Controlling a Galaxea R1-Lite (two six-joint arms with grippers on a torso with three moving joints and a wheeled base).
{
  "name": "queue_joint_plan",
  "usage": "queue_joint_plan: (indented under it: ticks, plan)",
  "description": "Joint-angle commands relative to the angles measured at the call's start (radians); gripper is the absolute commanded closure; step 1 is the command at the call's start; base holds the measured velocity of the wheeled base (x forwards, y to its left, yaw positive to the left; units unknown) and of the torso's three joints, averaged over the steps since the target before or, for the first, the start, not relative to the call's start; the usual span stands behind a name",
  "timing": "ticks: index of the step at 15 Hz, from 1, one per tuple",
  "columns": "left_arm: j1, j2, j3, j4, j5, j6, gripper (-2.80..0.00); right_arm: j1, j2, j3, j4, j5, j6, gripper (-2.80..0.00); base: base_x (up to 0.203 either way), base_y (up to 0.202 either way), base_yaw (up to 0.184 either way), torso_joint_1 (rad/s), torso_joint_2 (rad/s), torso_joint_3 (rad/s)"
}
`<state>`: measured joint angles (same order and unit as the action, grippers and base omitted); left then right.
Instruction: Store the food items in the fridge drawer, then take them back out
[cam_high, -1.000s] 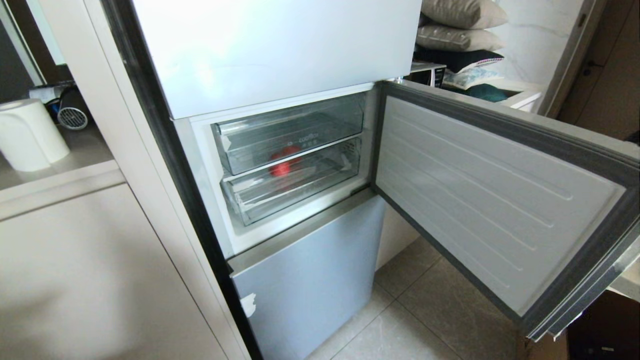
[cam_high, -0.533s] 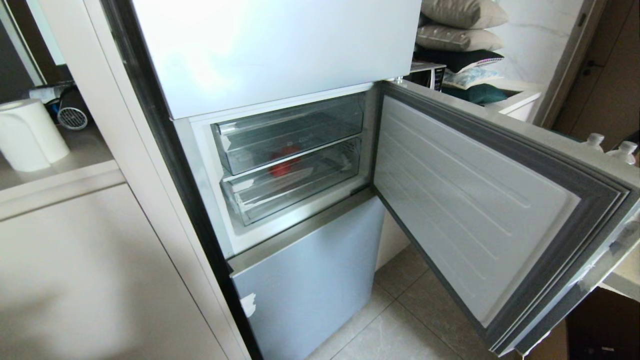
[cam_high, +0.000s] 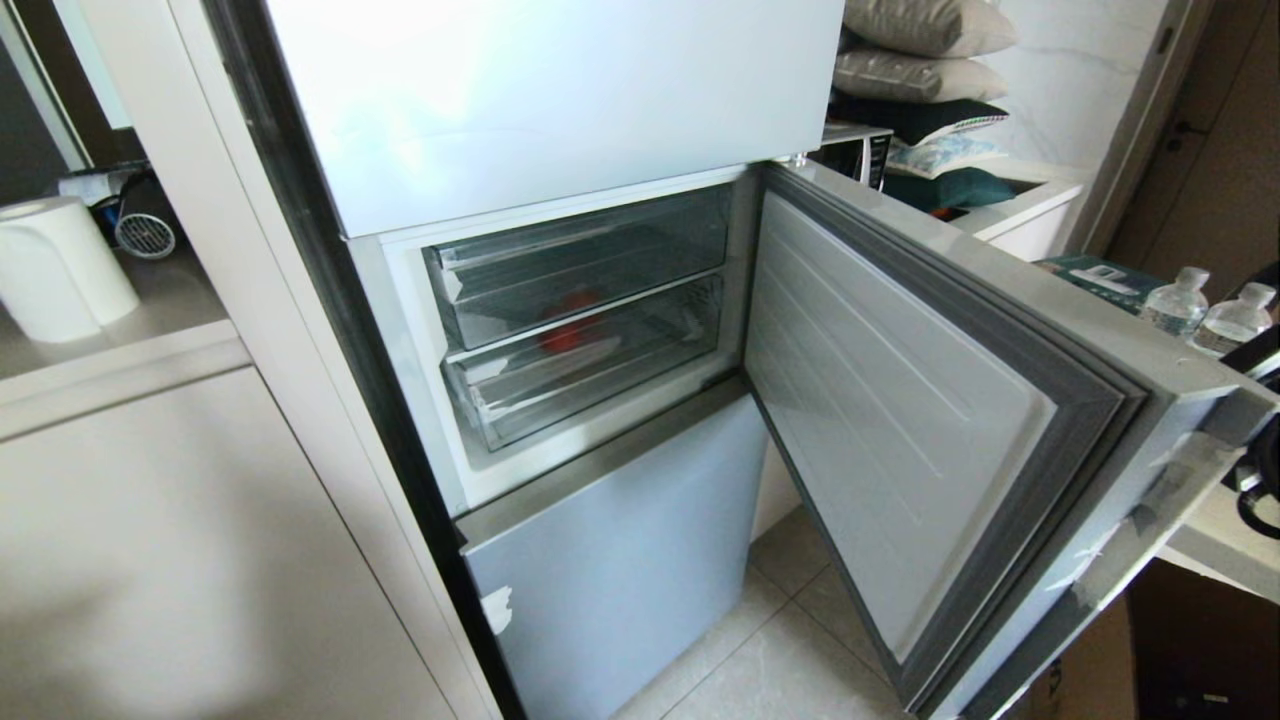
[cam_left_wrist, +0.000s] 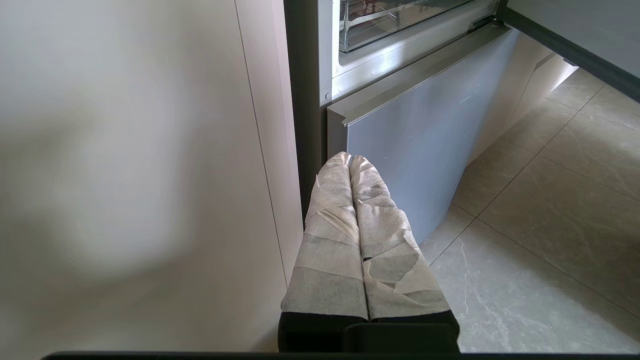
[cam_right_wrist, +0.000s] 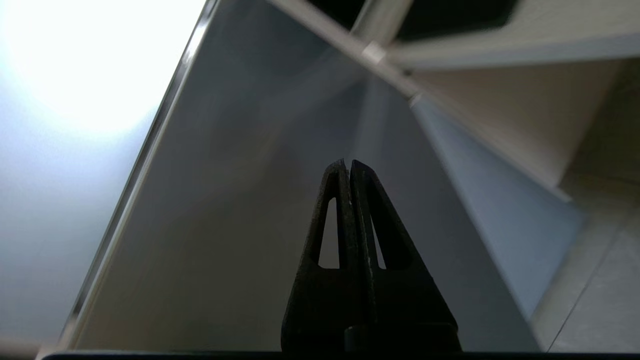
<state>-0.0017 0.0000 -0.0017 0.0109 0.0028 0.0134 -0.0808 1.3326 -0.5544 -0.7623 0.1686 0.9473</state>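
Tomato (cam_high: 571, 322), seemingly upright, sits in fridge drawer (cam_high: 580, 268), whose long axis runs left-right; both grippers closed, empty.

Fridge middle compartment open, its door (cam_high: 900, 400) swung out to the right, grey gasket round the white inner liner. Two clear drawers stacked inside: upper tray (cam_high: 580, 265), fridge drawer (cam_high: 590, 375) below. Red tomato (cam_high: 572, 322) seen blurred through the plastic between them. Lower blue-grey door panel (cam_high: 620, 560) shut. Two water bottles (cam_high: 1205, 315) beyond the door's edge. White paper towel roll on the left counter.
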Motion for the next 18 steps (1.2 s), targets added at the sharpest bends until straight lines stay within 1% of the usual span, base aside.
queue_joint_plan:
  ticks: [1, 2, 4, 6, 7, 9, 11, 13, 15, 18]
  plan:
    - [0.0, 0.001, 0.0, 0.0, 0.0, 0.0, 0.0, 0.127, 0.021, -0.007, -0.026, 0.055, -0.022, 0.0, 0.0, 0.0, 0.0, 0.0, 0.0, 0.0]
    - [0.0, 0.0, 0.0, 0.0, 0.0, 0.0, 0.0, 0.154, 0.028, -0.022, -0.029, 0.074, -0.025, 0.0, 0.0, 0.0, 0.0, 0.0, 0.0, 0.0]
    - [0.0, 0.0, 0.0, 0.0, 0.0, 0.0, 0.0, 0.226, 0.05, -0.04, -0.029, 0.079, -0.047, 0.0, 0.0, 0.0, 0.0, 0.0, 0.0, 0.0]
    - [0.0, 0.0, 0.0, 0.0, 0.0, 0.0, 0.0, 0.31, 0.121, -0.051, -0.035, 0.074, -0.12, 0.0, 0.0, 0.0, 0.0, 0.0, 0.0, 0.0]
    - [0.0, 0.0, 0.0, 0.0, 0.0, 0.0, 0.0, 0.353, 0.159, -0.057, -0.049, 0.063, -0.143, 0.0, 0.0, 0.0, 0.0, 0.0, 0.0, 0.0]
    - [0.0, 0.0, 0.0, 0.0, 0.0, 0.0, 0.0, 0.449, 0.252, -0.089, -0.098, 0.019, -0.159, 0.0, 0.0, 0.0, 0.0, 0.0, 0.0, 0.0]
    - [0.0, 0.0, 0.0, 0.0, 0.0, 0.0, 0.0, 0.533, 0.366, -0.162, -0.129, -0.042, -0.176, 0.0, 0.0, 0.0, 0.0, 0.0, 0.0, 0.0]
    - [0.0, 0.0, 0.0, 0.0, 0.0, 0.0, 0.0, 0.592, 0.523, -0.298, -0.144, -0.071, -0.202, 0.0, 0.0, 0.0, 0.0, 0.0, 0.0, 0.0]
    - [0.0, 0.0, 0.0, 0.0, 0.0, 0.0, 0.0, 0.643, 0.686, -0.48, -0.158, -0.092, -0.222, 0.0, 0.0, 0.0, 0.0, 0.0, 0.0, 0.0]
    - [0.0, 0.0, 0.0, 0.0, 0.0, 0.0, 0.0, 0.703, 0.931, -0.773, -0.169, -0.108, -0.294, 0.0, 0.0, 0.0, 0.0, 0.0, 0.0, 0.0]
